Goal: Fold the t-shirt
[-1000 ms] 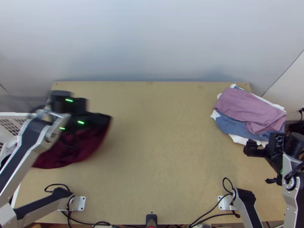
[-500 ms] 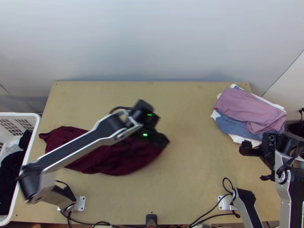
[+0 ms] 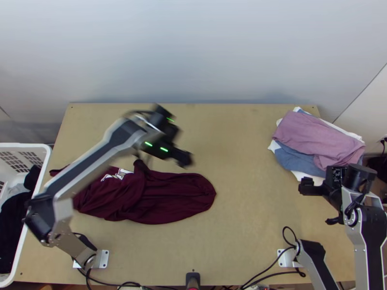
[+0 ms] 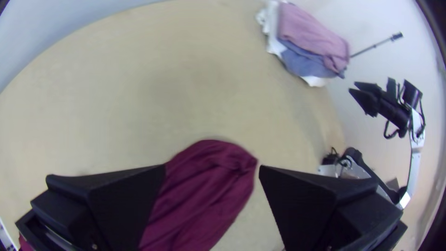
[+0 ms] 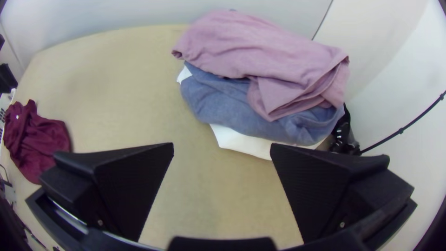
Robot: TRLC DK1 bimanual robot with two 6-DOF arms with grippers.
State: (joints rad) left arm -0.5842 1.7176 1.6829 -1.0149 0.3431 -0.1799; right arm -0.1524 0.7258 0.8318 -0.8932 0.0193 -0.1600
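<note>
At the top view's lower left, the maroon shirt (image 3: pixel 169 198) is lying rumpled, the left gripper (image 4: pixel 212 168) hovering open and empty nearby, presumably to spread it, the right gripper (image 5: pixel 222 145) hanging unclenched, empty, at lower right.

Matt maroon cloth (image 3: pixel 179 195), softly wrinkled, lies lower left on the smooth, dull wooden desk (image 3: pixel 251 159); the cloth pile (image 3: pixel 314 135) at upper right looks soft and matt. The basket (image 3: pixel 24 145) at the left edge is smooth white plastic. Left tool (image 3: pixel 185 159) and right tool (image 3: pixel 317 203) look matt, like black plastic.
</note>
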